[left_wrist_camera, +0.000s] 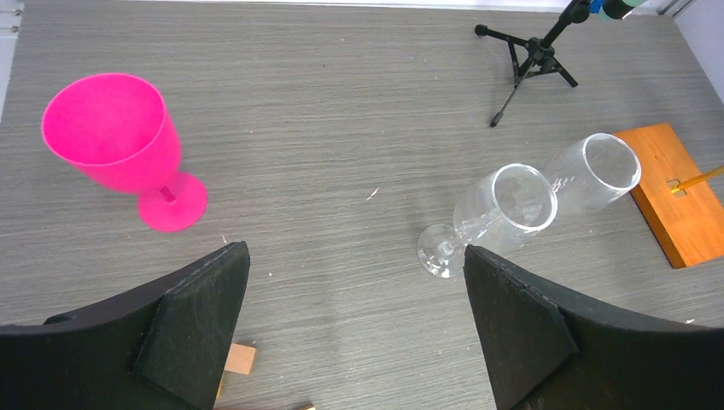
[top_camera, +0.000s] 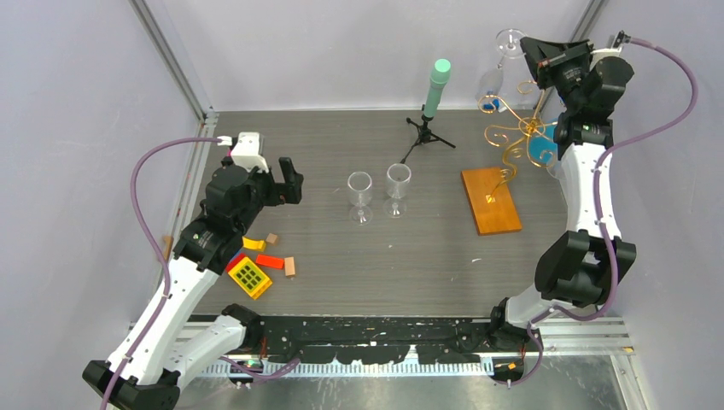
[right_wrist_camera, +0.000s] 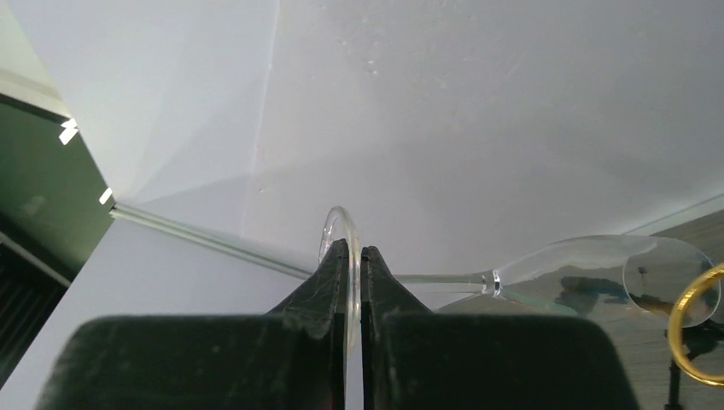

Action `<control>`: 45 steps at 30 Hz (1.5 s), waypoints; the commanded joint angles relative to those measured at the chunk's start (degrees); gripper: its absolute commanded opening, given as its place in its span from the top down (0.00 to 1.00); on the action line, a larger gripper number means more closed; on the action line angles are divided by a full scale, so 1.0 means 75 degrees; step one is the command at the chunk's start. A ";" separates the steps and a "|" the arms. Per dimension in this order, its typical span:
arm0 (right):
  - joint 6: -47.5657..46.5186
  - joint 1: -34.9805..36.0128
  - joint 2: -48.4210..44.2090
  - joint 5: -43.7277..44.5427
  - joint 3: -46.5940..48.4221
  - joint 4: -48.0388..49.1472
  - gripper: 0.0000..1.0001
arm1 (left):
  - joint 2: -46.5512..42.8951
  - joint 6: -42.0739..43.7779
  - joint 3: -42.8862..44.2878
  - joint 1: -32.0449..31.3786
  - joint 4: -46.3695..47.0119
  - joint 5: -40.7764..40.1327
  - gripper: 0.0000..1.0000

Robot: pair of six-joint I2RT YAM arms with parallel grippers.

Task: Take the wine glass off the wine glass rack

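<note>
Wine glass (right_wrist_camera: pixel 589 266), foot pinched in the closed right hand (right_wrist_camera: pixel 353 249), hangs near the rack (top_camera: pixel 512 135); left hand (left_wrist_camera: pixel 354 260) gapes wide, holding nothing.

You're looking at a tabletop (top_camera: pixel 384 265) showing a matt grey wood-grain finish. The wine glass (right_wrist_camera: pixel 589 269) is gleaming as clear, glossy glass, like the stemmed glass (left_wrist_camera: pixel 512 201) and its neighbour (left_wrist_camera: pixel 598 171). The wine glass rack (top_camera: pixel 516 132) is shining as polished gold wire over a smooth orange-brown wooden base (top_camera: pixel 491 201). The pink goblet (left_wrist_camera: pixel 115 141) is reading as matt plastic. The fingers (left_wrist_camera: pixel 196 325) of the left gripper (left_wrist_camera: pixel 354 273) are looking matt black, faintly rough.
</note>
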 commanded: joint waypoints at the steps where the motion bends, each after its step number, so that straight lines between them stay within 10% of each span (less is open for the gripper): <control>1: 0.0736 0.0142 -0.0182 -0.0856 0.0390 0.1668 1.00 | -0.0135 0.0037 0.0111 -0.0013 0.0298 0.0293 0.00; 13: 0.0925 0.0755 -0.1732 -0.0931 0.0158 0.1011 1.00 | -0.0142 -0.0085 0.0188 -0.0023 0.0401 0.0970 0.00; 24: -0.0559 0.2954 -0.3625 0.0546 -0.0338 -0.2651 1.00 | -0.0184 -0.0362 0.0269 -0.0016 0.0598 0.1747 0.00; 45: 0.0462 0.7043 -0.2501 0.0541 -0.1251 -0.1076 1.00 | -0.0179 -0.0305 0.0145 -0.0025 0.3204 0.5673 0.01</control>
